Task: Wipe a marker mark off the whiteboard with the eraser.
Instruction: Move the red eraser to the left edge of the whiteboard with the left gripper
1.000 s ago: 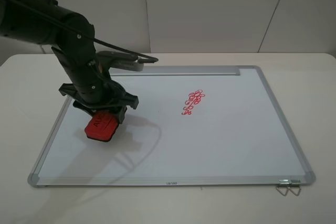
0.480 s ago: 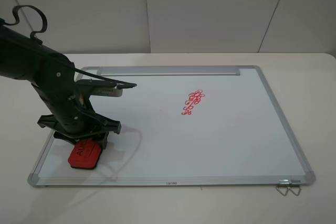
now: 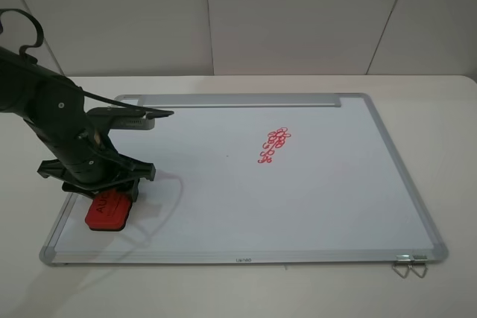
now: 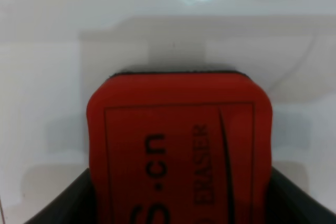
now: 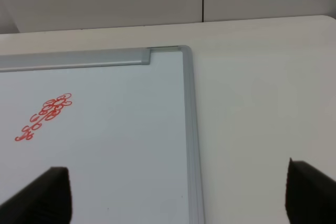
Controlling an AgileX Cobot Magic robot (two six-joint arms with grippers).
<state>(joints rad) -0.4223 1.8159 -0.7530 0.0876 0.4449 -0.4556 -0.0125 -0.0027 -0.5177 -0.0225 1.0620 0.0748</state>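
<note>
Exterior high view: left gripper [image 3: 109, 197] was clamped on the eraser [image 3: 104, 212], at the whiteboard [image 3: 335, 206] near-left corner (no apple mark visible anywhere). Loop cluster [image 3: 274, 144] lay well to its right. Right gripper [image 5: 176, 195] was spread wide w/ nothing held.

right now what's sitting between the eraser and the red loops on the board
Nothing but bare whiteboard lies between the eraser and the red loops; the exterior high view shows it.

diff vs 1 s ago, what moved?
The left gripper, shut on the eraser, lowered it to the whiteboard, moving toward the camera and leftward, ending near the board's near left corner. Nothing was grabbed or released. The red loop scribble and the whiteboard stayed put.
</note>
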